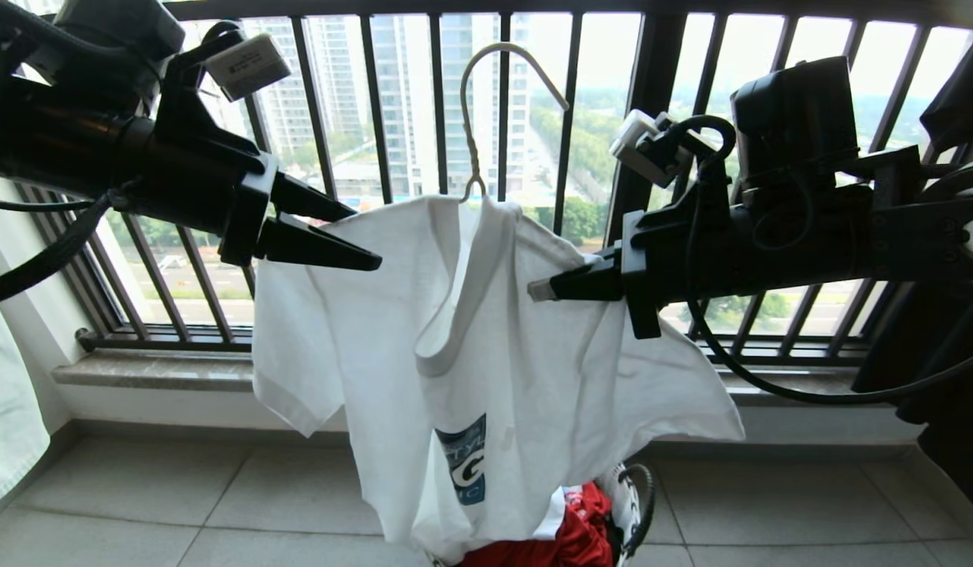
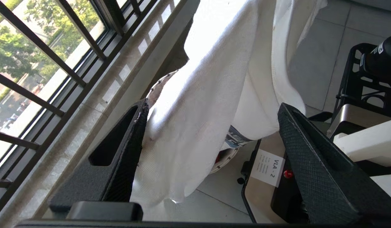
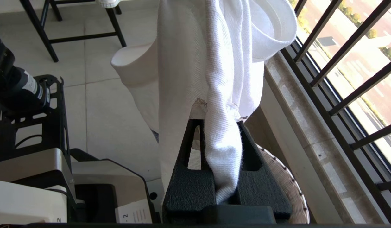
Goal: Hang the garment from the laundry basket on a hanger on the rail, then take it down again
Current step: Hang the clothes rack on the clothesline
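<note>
Cloth of the white short-sleeved T-shirt [image 1: 470,346] with its blue-and-white chest logo drapes over the thin pale beige wire hanger [image 1: 486,102], whose hook pokes up free out of the collar, in front of the black barred window railing [image 1: 439,94]; no rail shows, so the hanging is probably yet to come. The right gripper [image 1: 537,289] is clenched on the shirt's shoulder fabric to the right of the hanger, seemingly carrying the whole bundle. The left gripper [image 1: 364,236], to the hanger's left, stands released, its fingers spread either side of the other shoulder, gripping nothing. Directly below the shirt sits the small round white woven laundry basket [image 1: 636,504] with dark loop handles, holding a crumpled red cloth [image 1: 573,535] on the tiled floor [image 1: 218,504].
</note>
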Robot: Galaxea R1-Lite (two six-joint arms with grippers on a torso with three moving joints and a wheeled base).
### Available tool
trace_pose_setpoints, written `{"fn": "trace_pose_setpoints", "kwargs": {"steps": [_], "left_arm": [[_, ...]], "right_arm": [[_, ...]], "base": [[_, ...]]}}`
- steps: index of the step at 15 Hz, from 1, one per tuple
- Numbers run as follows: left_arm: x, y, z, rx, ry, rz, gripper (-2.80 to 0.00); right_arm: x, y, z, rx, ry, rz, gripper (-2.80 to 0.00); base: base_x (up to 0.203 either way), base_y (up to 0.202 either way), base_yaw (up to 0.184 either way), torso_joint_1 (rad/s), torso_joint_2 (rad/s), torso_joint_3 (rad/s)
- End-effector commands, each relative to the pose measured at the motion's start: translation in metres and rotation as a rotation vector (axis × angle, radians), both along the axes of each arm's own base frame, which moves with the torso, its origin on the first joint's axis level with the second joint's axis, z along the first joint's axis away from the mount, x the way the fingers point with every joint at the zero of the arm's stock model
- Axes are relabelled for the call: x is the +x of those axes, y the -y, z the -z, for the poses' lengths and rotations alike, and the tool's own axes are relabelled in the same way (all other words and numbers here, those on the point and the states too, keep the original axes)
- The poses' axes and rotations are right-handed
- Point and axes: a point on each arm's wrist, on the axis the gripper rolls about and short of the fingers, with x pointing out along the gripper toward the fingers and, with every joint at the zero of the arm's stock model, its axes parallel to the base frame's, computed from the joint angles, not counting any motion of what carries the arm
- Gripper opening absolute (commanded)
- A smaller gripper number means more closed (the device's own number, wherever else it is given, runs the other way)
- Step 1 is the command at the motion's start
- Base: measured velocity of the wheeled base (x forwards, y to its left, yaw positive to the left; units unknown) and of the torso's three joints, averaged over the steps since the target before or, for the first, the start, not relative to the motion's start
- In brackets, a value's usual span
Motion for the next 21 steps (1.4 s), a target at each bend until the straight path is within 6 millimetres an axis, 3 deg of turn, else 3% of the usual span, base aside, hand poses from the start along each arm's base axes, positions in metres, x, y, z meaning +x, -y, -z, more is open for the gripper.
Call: {"fn": "trace_pose_setpoints", "kwargs": {"steps": [1,5,16,17,21], "left_arm": [[0.02,0.004,0.005,-0.013,0.048,0.003,0.0],[0.018,0.006,-0.002,-0.029,0.089,-0.001,0.0],[0.018,0.016,0.005,-0.046,0.024,0.022,0.0],[0.019,0.016,0.005,-0.045,0.021,0.021,-2.8],[0.019,0.018,0.007,-0.043,0.018,0.028,-2.8]], "right_arm": [[-0.001,0.0,-0.001,0.001,0.003,-0.005,-2.8],[-0.001,0.0,-0.002,0.003,0.007,-0.006,-2.8],[-0.006,0.001,-0.007,0.012,0.02,-0.011,-2.8],[-0.007,0.0,-0.007,0.012,0.02,-0.012,-2.8],[-0.007,-0.001,-0.008,0.014,0.023,-0.016,-2.8]], "base": [[0.0,0.0,0.0,0.0,0.0,0.0],[0.0,0.0,0.0,0.0,0.0,0.0],[0.0,0.0,0.0,0.0,0.0,0.0],[0.0,0.0,0.0,0.0,0.0,0.0],[0.0,0.0,0.0,0.0,0.0,0.0]]}}
